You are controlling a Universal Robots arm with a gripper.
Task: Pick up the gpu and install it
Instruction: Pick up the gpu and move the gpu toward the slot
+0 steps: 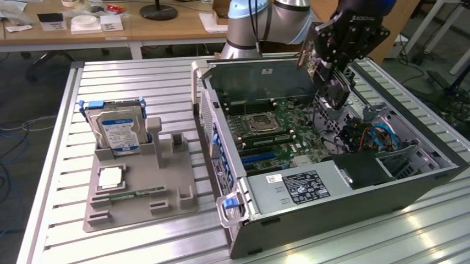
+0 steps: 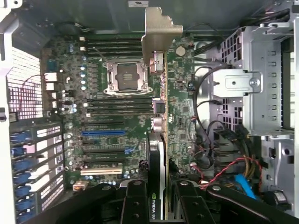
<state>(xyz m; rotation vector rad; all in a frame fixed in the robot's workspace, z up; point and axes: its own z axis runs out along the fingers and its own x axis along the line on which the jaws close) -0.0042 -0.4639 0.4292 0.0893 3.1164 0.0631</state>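
GPU [image 1: 334, 88] pickup looks done: the card is off the table and hangs in the gripper [image 1: 345, 41] above the open computer case [image 1: 331, 220], towards the exterior view's right. In the wrist view the two black fingers [image 2: 135, 200] are pinched onto the GPU [image 2: 156, 144] from either side, gripping the cooler end that carries a green and white label, while the silver end bracket [image 2: 156, 32] points away from the gripper towards the motherboard [image 2: 182, 107]. From that view the card is seen edge-on, hanging over the board between the CPU socket [image 2: 127, 77] and the cable bundle [image 2: 224, 168]. I judge it apart from the board, since no edge is seated in the blue expansion slot [image 2: 103, 132] or the slots beside it. So the install part is left to do. On the grey holder [image 1: 140, 203], well apart from the case, the hard drive [image 1: 118, 129] stands upright and the memory stick [image 1: 132, 193] lies flat, both untouched.
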